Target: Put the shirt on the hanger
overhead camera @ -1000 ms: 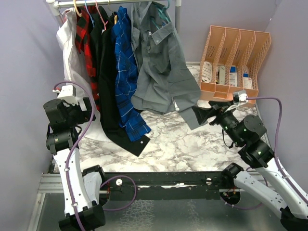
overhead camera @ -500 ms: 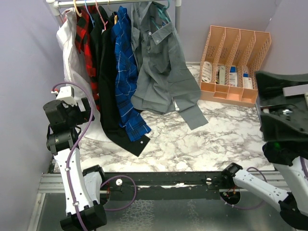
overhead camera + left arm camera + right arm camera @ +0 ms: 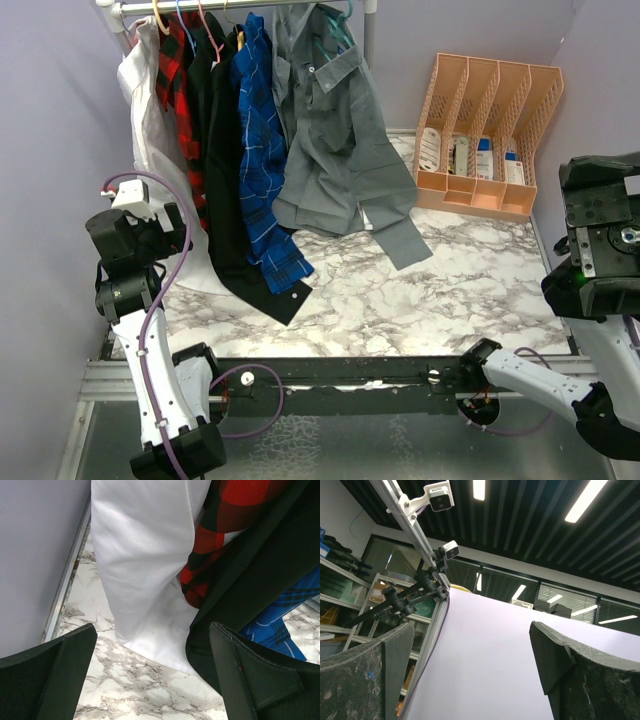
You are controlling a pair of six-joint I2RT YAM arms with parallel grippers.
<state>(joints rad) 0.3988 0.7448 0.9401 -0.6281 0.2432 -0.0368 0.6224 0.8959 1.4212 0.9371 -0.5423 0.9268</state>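
The shirt [image 3: 335, 140] is plain grey, and the hanger [image 3: 344, 32] showing at its collar is teal. Just left of the shirt hangs a blue plaid shirt [image 3: 262, 150] crossed with darker lines. Further left come a solid black garment [image 3: 222, 180], a red-and-black plaid shirt [image 3: 180, 90] and, farthest from it, a plain white garment [image 3: 148, 120]. Below the shirt, the table [image 3: 420, 300] is white marble veined in grey. To the shirt's right is a peach-orange file rack [image 3: 490, 110]. The wall [image 3: 50, 130] beyond the white garment is pale lavender, and the cable [image 3: 141, 350] near it is purple.
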